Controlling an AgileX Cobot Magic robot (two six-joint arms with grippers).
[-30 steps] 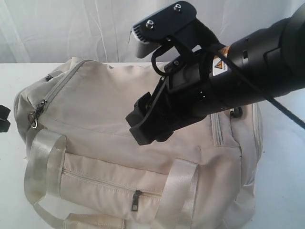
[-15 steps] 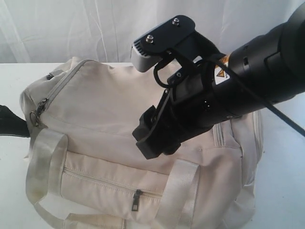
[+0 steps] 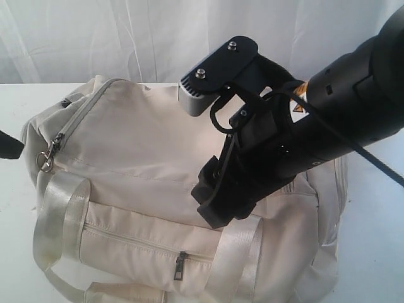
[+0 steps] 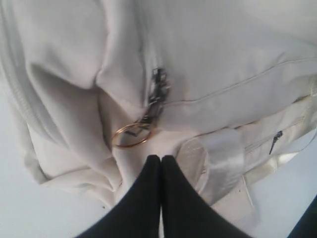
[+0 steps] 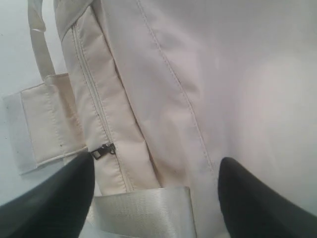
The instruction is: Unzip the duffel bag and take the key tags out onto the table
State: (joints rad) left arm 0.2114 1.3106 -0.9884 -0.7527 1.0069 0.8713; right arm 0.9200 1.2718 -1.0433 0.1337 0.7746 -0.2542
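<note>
The cream duffel bag point(image 3: 139, 151) lies on the white table point(image 3: 377, 252) with its zips closed. Its top zip ends at a dark pull point(image 4: 156, 92) carrying a brass-coloured ring point(image 4: 131, 137). My left gripper point(image 4: 161, 157) is shut and empty, tips just short of that ring; the exterior view shows only its black tip point(image 3: 7, 145) at the left edge. My right gripper point(image 5: 156, 198) hangs open over the bag's front side, above a webbing strap point(image 5: 143, 208) and near a small pocket pull point(image 5: 103, 151). The exterior view has this gripper point(image 3: 218, 203) mid-bag. The key tags are hidden.
A white curtain point(image 3: 95, 38) hangs behind the table. The bulky black right arm point(image 3: 341, 107) covers the bag's right half. A front pocket zip with a dark pull point(image 3: 181, 262) runs between the two pale straps point(image 3: 53, 221).
My right arm has slid right and lower over the bag's front. The left gripper tip came in toward the ring, then drew back to the frame's edge. The bag's left end shifted slightly.
</note>
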